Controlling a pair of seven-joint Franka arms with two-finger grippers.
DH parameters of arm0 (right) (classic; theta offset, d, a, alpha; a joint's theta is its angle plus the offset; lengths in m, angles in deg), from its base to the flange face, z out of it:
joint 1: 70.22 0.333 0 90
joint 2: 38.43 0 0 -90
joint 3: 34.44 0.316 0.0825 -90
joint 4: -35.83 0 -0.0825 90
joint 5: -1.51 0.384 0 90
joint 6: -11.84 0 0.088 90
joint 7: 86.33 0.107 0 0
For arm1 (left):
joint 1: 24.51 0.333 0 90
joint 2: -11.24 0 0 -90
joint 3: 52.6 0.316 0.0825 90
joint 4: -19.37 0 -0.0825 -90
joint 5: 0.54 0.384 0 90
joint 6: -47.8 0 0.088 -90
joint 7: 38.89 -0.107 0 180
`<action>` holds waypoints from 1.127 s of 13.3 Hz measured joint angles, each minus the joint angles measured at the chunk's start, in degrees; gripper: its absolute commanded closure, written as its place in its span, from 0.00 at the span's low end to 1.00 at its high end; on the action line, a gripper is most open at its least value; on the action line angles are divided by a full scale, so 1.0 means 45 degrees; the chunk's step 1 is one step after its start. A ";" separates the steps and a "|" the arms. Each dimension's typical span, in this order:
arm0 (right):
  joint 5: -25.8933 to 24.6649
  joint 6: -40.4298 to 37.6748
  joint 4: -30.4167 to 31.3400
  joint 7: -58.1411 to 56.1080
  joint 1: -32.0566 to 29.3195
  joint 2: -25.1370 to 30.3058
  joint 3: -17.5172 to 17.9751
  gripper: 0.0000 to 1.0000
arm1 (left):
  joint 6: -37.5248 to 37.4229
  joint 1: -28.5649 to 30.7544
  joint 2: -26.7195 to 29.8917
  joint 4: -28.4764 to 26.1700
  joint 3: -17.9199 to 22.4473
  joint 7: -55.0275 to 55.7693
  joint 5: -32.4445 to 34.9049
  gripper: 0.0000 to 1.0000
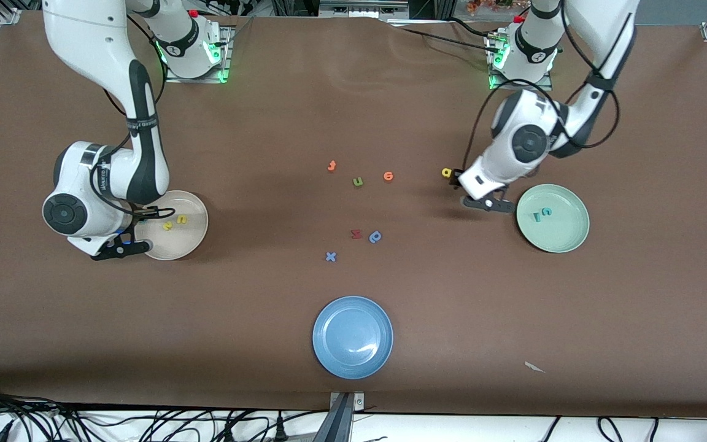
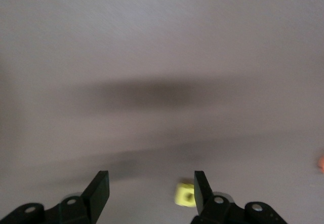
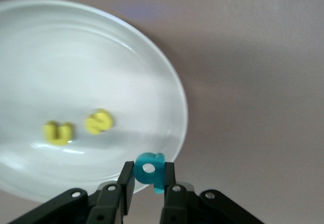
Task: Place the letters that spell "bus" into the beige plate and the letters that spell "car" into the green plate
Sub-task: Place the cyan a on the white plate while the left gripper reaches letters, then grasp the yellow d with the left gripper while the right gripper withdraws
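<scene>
The brown worktop [image 1: 267, 307] carries 3 round smooth plates: the beige plate [image 1: 197, 236] with 2 yellow letters [image 1: 174, 222], the green plate [image 1: 568, 239] with 2 teal letters [image 1: 542, 213], and 1 blue plate [image 1: 352, 337]. The right end effector [image 3: 148, 183] pinches the teal "b" [image 3: 150, 171] over the beige plate's rim. The left end effector [image 2: 151, 191] hangs wide open, holding nothing, with the yellow "a" [image 2: 184, 193] on the worktop just beside 1 finger.

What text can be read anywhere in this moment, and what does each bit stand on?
"b": teal letter, in the right gripper over the beige plate.
"u", "s": yellow, in that plate.
"c", "r": teal, in the green plate.
"a": yellow, on the table by the open left gripper.
"t" orange, "u" green, "m" red, "p" and "x" blue: on the table.
Orange round letter: unclear.
Arm markings: too small.
</scene>
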 measured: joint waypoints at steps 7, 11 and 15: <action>0.0203 0.0493 0.0285 -0.0053 0.0076 -0.0091 0.0194 0.00 | 0.2040 -0.0542 -0.0017 -0.1917 -0.0489 0.0971 0.0001 0.17; 0.0401 -0.0985 -0.1383 0.0309 0.0090 0.0119 -0.0001 0.01 | 0.2179 -0.0547 -0.0017 -0.2005 -0.0499 0.0950 0.0396 0.29; 0.0469 -0.4139 -0.4473 0.0775 0.0099 0.0444 -0.0731 0.01 | 0.2447 -0.0572 -0.0112 -0.2026 -0.0501 0.0950 0.0492 0.29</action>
